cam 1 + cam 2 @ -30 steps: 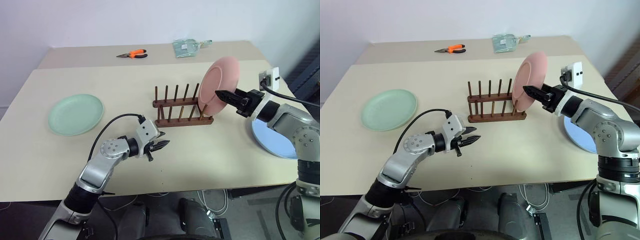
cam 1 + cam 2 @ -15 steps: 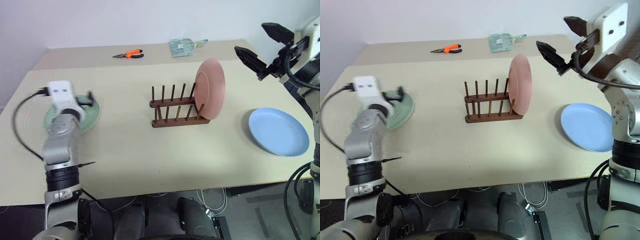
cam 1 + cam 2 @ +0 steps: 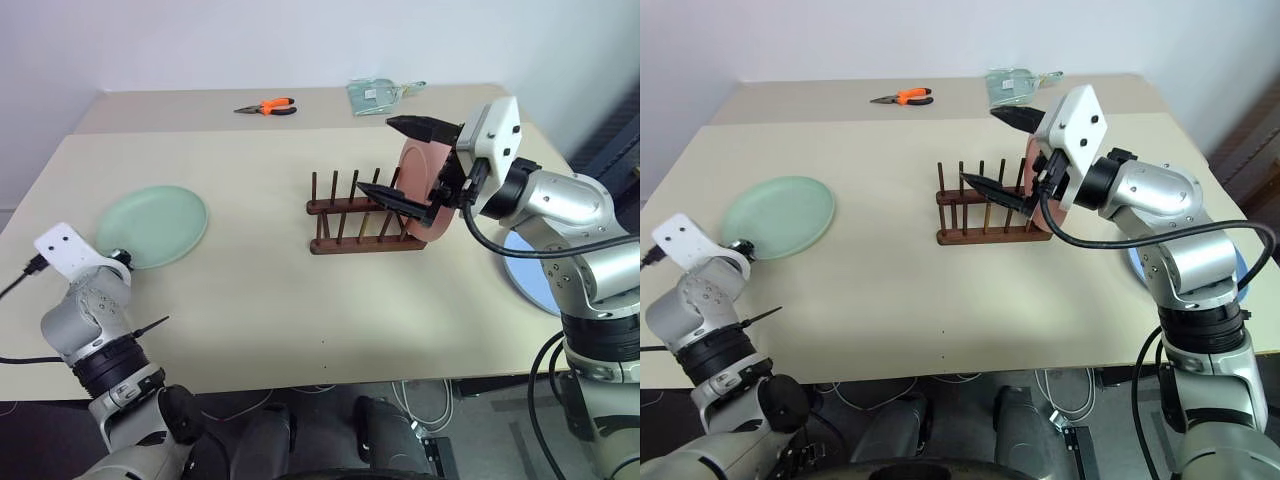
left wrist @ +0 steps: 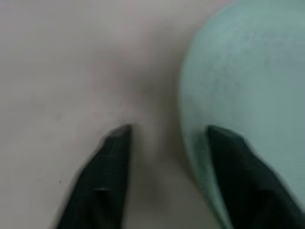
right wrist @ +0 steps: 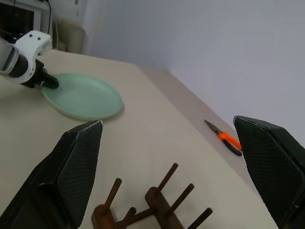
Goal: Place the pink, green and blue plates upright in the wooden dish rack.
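Pink plate (image 3: 432, 190) racked, your left claw (image 4: 164, 143) at the green plate (image 3: 152, 227)!
Wrist view: parted fingers straddle its rim (ungripped); right claw (image 3: 1005, 150) gapes empty above the wooden dish rack (image 3: 355, 222).

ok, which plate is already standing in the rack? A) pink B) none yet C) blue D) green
A: the pink plate stands upright at the right end of the wooden dish rack, while the green plate and the blue plate lie flat on the table.
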